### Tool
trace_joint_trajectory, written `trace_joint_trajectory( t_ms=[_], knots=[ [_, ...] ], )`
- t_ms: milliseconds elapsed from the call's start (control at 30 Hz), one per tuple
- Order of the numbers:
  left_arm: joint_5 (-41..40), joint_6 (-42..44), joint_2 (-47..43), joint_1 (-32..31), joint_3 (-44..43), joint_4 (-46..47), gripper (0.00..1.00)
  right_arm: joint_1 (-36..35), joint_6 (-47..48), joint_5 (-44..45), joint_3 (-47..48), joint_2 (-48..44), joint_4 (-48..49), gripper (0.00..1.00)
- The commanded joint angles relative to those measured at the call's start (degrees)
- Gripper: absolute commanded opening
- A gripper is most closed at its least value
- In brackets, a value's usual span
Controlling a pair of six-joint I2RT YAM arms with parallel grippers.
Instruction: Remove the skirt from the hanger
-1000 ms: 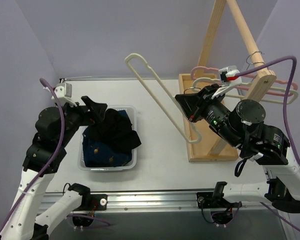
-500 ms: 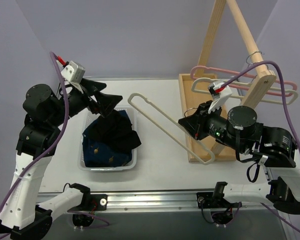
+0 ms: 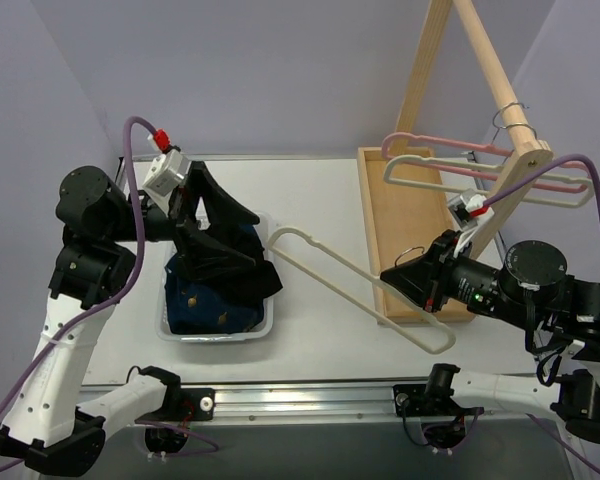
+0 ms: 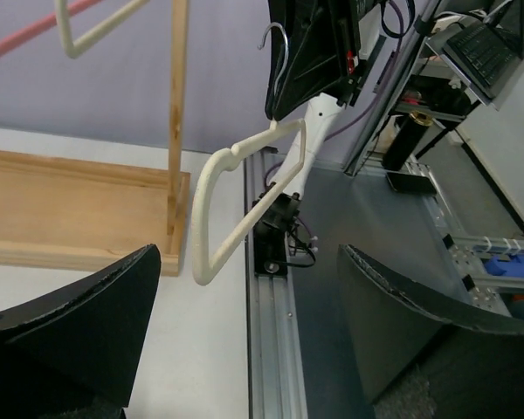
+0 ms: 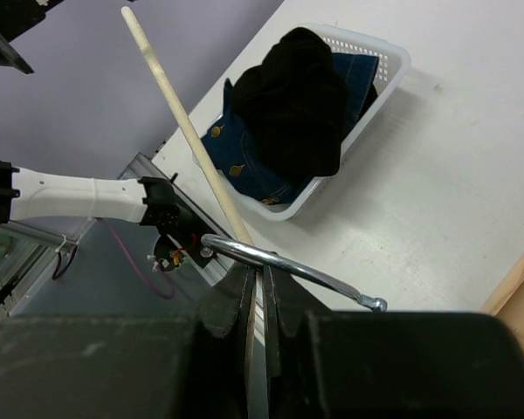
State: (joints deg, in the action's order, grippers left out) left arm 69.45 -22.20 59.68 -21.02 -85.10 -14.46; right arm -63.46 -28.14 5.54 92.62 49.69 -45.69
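Observation:
The black skirt (image 3: 230,268) lies bunched in the white basket (image 3: 267,322), free of the hanger; it also shows in the right wrist view (image 5: 297,100). The cream hanger (image 3: 360,287) hangs bare and slanted over the table. My right gripper (image 3: 395,277) is shut on its metal wire hook (image 5: 284,264), with the jaws pressed together (image 5: 255,292). My left gripper (image 3: 210,222) hovers over the basket's far side, open and empty (image 4: 249,253). In the left wrist view the hanger (image 4: 214,188) shows beyond the spread fingers (image 4: 79,319).
A blue denim garment (image 5: 244,153) lies under the skirt in the basket (image 5: 393,61). The wooden rack with its tray base (image 3: 400,225) stands at the right, carrying a pink hanger (image 3: 440,140) and a pale hanger (image 3: 500,188).
My right gripper has carried the hanger down and toward the near right, away from the rack. My left gripper rose off the skirt, open, then swung right over the basket.

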Motion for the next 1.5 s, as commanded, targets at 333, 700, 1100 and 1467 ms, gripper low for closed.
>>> trace_joint_trajectory(
  t_ms=[333,700,1100,1467],
  knots=[
    [4.20,-5.49,2.98,-1.31,1.25,4.71,0.83,0.00,0.54,-6.58,-0.51,4.09,7.10,0.00],
    [2.53,3.36,5.00,-5.87,-1.20,-5.47,0.47,0.00,0.63,-6.24,2.74,5.86,9.31,0.00],
    [-14.41,17.51,9.04,-5.88,-12.36,-26.92,0.02,0.00,-3.93,1.92,6.35,1.65,8.42,0.92],
    [-35.07,19.56,9.84,-4.21,-9.29,-28.26,0.02,3.51,-4.21,-2.54,17.75,2.95,15.11,0.60]
  ],
)
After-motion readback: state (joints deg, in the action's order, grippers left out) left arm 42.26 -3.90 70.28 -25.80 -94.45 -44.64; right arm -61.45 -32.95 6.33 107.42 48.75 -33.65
